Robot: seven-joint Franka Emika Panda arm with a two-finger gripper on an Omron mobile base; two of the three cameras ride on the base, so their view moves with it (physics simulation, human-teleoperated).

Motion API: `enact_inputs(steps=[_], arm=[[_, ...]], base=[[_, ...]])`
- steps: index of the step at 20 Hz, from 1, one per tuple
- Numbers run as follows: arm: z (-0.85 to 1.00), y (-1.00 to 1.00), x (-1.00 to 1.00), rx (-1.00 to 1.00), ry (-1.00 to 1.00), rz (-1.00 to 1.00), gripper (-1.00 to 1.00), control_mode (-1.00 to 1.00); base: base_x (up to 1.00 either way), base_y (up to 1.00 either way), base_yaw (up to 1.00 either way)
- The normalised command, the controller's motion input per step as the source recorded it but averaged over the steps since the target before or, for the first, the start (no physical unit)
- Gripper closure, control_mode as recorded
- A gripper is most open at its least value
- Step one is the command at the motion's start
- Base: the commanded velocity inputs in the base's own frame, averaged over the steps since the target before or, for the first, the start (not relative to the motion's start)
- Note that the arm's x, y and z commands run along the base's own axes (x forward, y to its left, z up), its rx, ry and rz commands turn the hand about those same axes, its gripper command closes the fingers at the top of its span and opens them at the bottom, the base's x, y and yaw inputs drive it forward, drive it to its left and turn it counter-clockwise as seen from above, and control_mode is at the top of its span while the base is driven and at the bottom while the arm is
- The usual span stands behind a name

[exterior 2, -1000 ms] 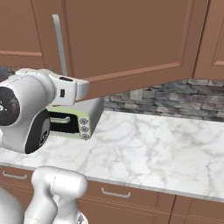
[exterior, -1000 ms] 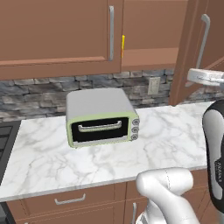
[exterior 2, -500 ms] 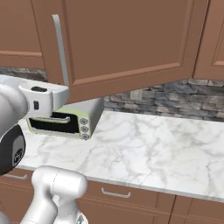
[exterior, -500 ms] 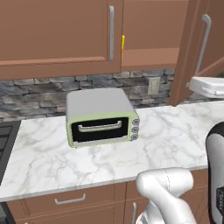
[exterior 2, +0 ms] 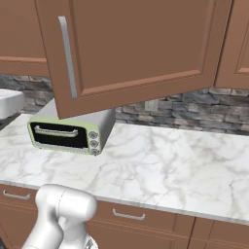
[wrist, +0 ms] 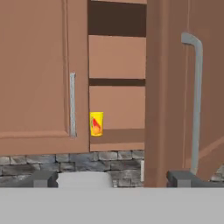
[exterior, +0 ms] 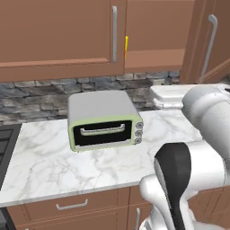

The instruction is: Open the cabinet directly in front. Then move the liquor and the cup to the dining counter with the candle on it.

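Observation:
The cabinet (wrist: 43,65) hangs straight ahead in the hand view. Its left door is shut, with a silver bar handle (wrist: 72,105). Its right door (wrist: 166,87) stands swung out toward me, edge-on. In the gap between them the yellow cup (wrist: 96,124) with a red-orange mark stands on the bottom shelf; it shows as a thin yellow sliver (exterior: 126,45) in the left base view. My gripper (wrist: 113,179) is open and empty, well back from the cabinet and lower than the cup. The liquor is hidden. The dining counter and the candle are out of view.
A pale green toaster oven (exterior: 103,121) sits on the marble counter (exterior: 45,166) under the cabinet. The open door (exterior 2: 141,48) overhangs the counter in the right base view. A stove edge (exterior: 4,143) lies at far left. Drawers (exterior 2: 126,214) run below the counter.
The hand has drawn away from the open right door's handle, moving left and down. The jaws have spread a little wider. The door stays open.

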Motion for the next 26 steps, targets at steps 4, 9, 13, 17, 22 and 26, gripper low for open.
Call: enact_inputs(steps=[4, 9, 13, 17, 22, 26], arm=[[0.0, 0.9, 0.0, -0.08, -0.03, -0.2, -1.0, -1.0], [0.0, 0.41, 0.05, -0.1, 0.12, -0.17, -1.0, -1.0], [0.0, 0.01, 0.01, -0.05, 0.15, -0.04, -1.0, -1.0], [0.0, 0.0, 0.03, -0.03, 0.17, 0.0, -1.0, -1.0], [0.0, 0.0, 0.02, -0.14, 0.21, -0.02, -1.0, -1.0], [0.0, 0.0, 0.11, -0.22, 0.19, 0.0, -1.0, -1.0]], base=[[0.0, 0.0, 0.0], [0.0, 0.0, 0.0], [0.0, 0.0, 0.0], [0.0, 0.0, 0.0], [0.0, 0.0, 0.0], [0.0, 0.0, 0.0]])
